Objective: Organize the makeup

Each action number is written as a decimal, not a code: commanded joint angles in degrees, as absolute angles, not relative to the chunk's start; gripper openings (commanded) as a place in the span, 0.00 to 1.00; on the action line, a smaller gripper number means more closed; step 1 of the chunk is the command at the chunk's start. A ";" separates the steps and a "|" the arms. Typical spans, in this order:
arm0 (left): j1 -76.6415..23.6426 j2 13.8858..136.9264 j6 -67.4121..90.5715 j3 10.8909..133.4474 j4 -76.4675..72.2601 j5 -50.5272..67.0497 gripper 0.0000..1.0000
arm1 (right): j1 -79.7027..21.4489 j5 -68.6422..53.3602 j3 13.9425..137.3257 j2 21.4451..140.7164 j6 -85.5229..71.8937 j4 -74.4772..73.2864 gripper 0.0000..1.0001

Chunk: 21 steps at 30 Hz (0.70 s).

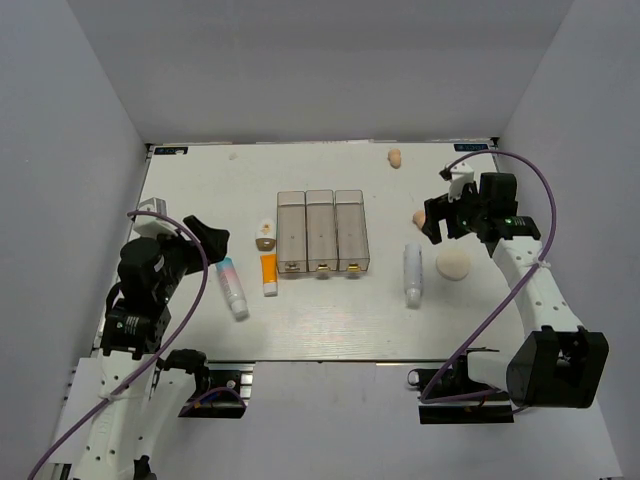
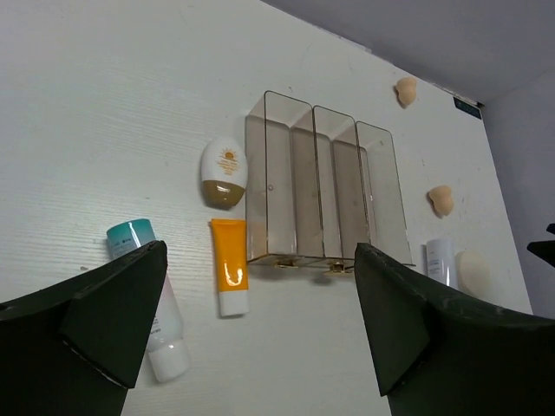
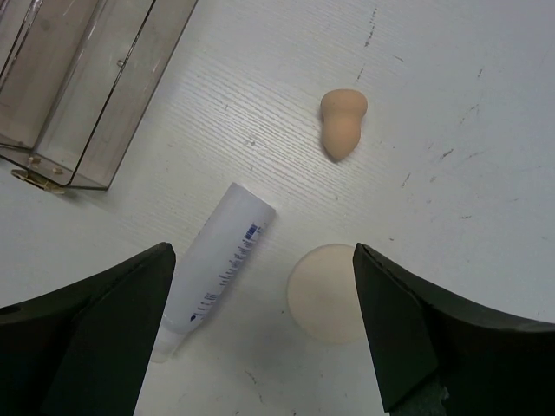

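Clear three-compartment box (image 1: 322,232) at center of white table (image 1: 330,320), gold latches on near end.

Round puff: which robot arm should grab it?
Right, probably. The right gripper, open, hovers beside the round puff; the left gripper sits to the left of the clear box.

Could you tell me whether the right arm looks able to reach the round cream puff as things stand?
Probably yes: the open right gripper hangs well above the table, near the round cream puff, which lies uncovered, apart from the plain white tube and the peach egg-shaped sponge.
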<state>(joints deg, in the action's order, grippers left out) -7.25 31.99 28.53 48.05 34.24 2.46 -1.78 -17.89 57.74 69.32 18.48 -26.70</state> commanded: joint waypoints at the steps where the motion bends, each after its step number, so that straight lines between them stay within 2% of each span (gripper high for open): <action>1: -7.29 32.25 28.30 46.85 33.14 5.62 0.98 | -1.84 -17.23 61.08 69.70 20.82 -26.72 0.89; 8: -6.77 35.85 24.61 46.76 31.65 8.43 0.98 | -1.84 -20.83 64.16 72.51 26.98 -28.13 0.89; 10: -6.77 36.91 23.74 46.76 30.94 9.84 0.97 | -1.93 -18.82 64.77 73.82 24.10 -26.11 0.89; 12: -6.77 37.70 23.03 46.50 29.54 11.24 0.88 | -1.93 -18.46 68.00 75.84 23.47 -24.88 0.86; 13: -6.77 37.97 22.42 46.23 29.01 13.16 0.66 | -1.93 -17.85 69.25 78.02 22.86 -24.09 0.66; 14: -6.77 38.23 22.15 45.53 27.96 14.14 0.51 | -1.85 -17.23 70.48 79.18 20.68 -22.78 0.49; 16: -6.77 37.97 21.54 44.30 26.73 16.42 0.28 | -2.11 -15.39 74.08 83.12 18.64 -19.17 0.22; 17: -7.38 37.88 21.53 42.30 25.15 16.61 0.18 | -2.02 -14.95 75.22 84.62 16.46 -18.12 0.21; 19: -7.38 38.23 22.40 41.05 24.35 18.01 0.18 | -1.94 -13.72 78.30 88.55 14.16 -15.39 0.21; 20: -6.51 38.67 22.93 41.92 25.22 18.37 0.33 | -2.02 -13.62 79.27 89.99 12.32 -14.60 0.51; 21: -6.50 39.37 23.29 42.62 25.66 18.46 0.45 | -2.02 -14.41 81.28 93.05 11.61 -12.94 0.61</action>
